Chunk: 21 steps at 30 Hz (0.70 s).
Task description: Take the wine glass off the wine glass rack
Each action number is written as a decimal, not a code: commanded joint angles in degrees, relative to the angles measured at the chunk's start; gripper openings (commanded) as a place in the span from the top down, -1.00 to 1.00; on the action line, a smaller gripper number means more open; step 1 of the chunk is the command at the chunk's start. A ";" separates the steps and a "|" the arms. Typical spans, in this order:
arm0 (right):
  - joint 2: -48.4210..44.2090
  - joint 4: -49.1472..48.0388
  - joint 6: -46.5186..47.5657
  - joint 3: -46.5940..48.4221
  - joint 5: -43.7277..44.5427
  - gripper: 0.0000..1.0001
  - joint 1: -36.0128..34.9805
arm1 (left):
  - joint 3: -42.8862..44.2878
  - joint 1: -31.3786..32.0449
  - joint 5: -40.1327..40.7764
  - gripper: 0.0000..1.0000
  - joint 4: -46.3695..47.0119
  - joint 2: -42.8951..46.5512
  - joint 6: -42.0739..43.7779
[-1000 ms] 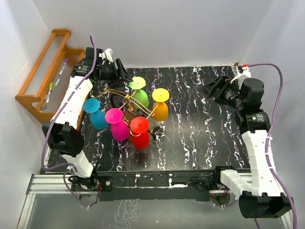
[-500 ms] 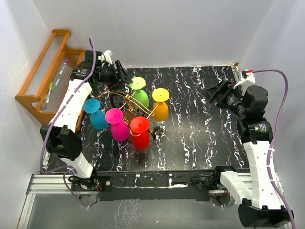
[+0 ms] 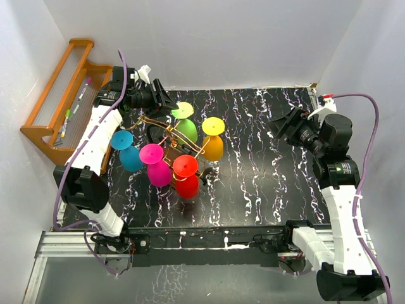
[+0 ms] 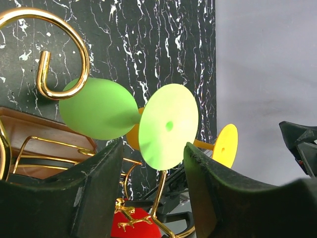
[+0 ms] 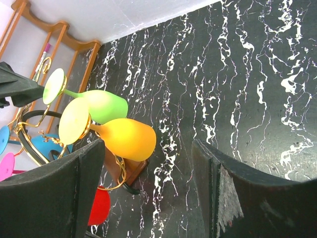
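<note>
Seemingly untouched, the green wine glass (image 4: 99, 109) hangs on the wine glass rack (image 4: 34, 126), upper left overhead, its foot between the left gripper's (image 4: 153, 148) open jaws. Next, I'd say: pinch, slide it free. Meanwhile the right gripper (image 5: 148, 173) gapes empty.

Seen from overhead, the wooden base of the wine glass rack (image 3: 152, 121) is mostly hidden under the glasses, and the pens (image 3: 77, 103) are too small to tell apart. In the left wrist view, the bottom edge cuts off the red glass (image 4: 132, 225), and the green wine glass (image 4: 168, 126) covers the bowl of the yellow-footed glass (image 4: 224, 145).
</note>
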State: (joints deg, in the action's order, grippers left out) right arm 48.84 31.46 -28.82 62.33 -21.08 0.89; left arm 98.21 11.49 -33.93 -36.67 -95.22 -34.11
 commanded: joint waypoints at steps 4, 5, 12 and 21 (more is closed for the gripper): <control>-0.28 -2.90 0.43 -0.31 1.09 -0.47 0.26 | -0.38 0.29 -2.88 0.15 0.71 2.33 -0.48; -0.25 -2.90 0.43 -0.36 1.15 -0.47 0.26 | -0.39 0.28 -3.01 0.16 0.78 2.25 -0.47; -0.31 -2.89 0.43 -0.71 1.48 -0.47 0.26 | -1.56 0.38 -3.52 0.21 2.35 1.63 -1.14; -0.59 -2.90 0.43 -1.18 1.76 -0.46 0.26 | -2.05 0.37 -3.31 0.67 2.95 1.76 -1.60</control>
State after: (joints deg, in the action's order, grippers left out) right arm 48.99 31.46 -28.80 61.98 -20.32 0.89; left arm 95.57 11.49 -36.16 -34.41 -95.24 -35.83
